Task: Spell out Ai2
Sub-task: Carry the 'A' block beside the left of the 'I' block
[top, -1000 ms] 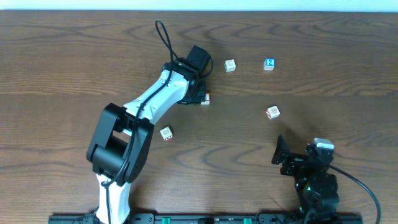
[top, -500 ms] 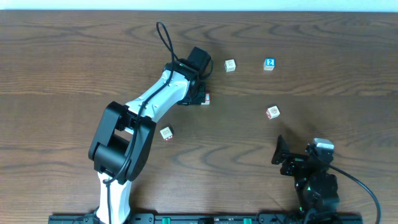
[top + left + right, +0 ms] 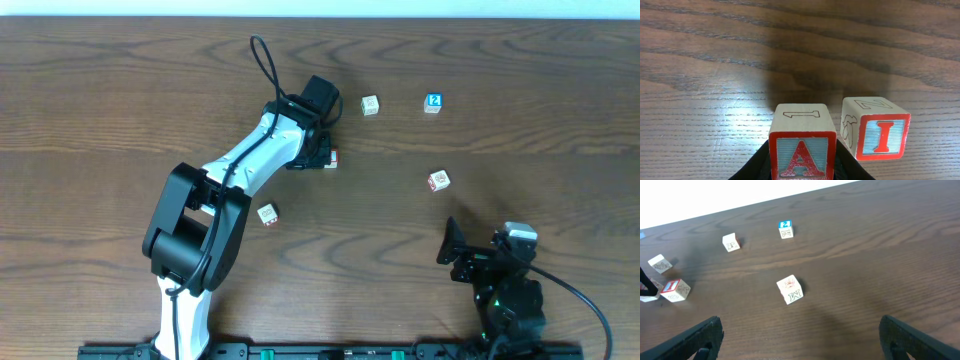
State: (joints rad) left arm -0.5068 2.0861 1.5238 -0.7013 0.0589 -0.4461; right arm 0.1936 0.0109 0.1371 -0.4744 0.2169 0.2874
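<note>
With my left gripper (image 3: 802,167) clamped on the A block (image 3: 802,145), just beside the I block (image 3: 880,131), I reckon the next move is to release it squarely and then fetch the 2 block (image 3: 433,102), well apart, while my right gripper (image 3: 800,335) waits with its jaws wide apart.

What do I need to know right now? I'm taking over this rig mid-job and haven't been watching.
Left pincer: shut on the A cube; whether it is lifted or resting on the table cannot be told.
Right pincer: open, empty, parked at the near edge.
I cube: just right of the A cube in the left wrist view, a small gap between them.
2 cube: alone on the far side, untouched.
Done: A is next to I.
Left: release A, fetch 2, set it after I.
</note>
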